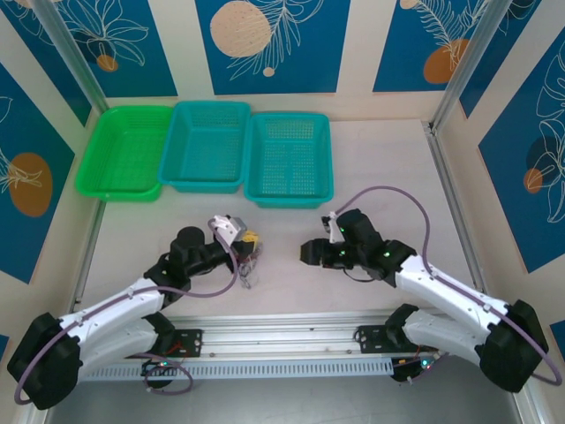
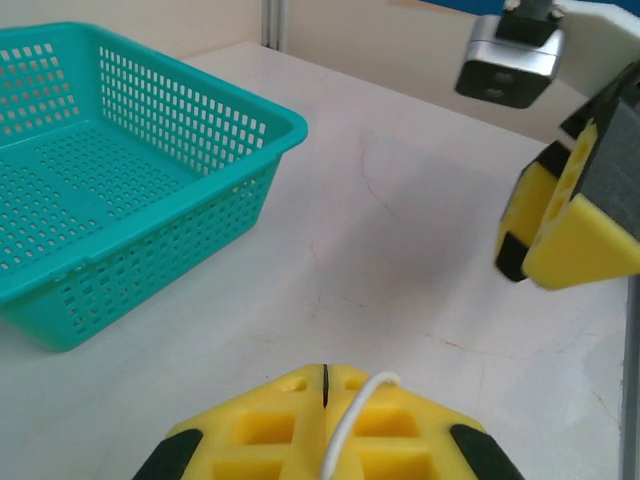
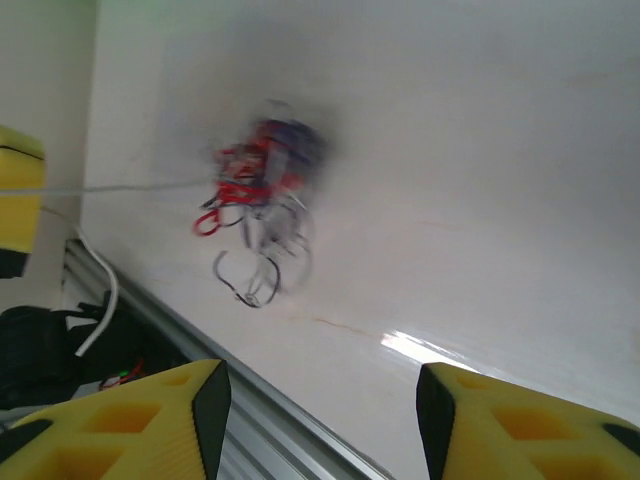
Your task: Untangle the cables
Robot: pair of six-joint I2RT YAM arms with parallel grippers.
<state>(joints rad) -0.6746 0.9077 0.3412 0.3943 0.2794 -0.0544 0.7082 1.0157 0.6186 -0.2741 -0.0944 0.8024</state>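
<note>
Toward tabletop's near edge | cables just beside left claw, clamped on white wire | right claw gaping, empty, farther off

The left hand pinches a whitish cable, with a teal basket at left.

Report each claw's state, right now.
Left claw: closed, pinching the whitish cable.
Right claw: open, holding nothing.
</note>
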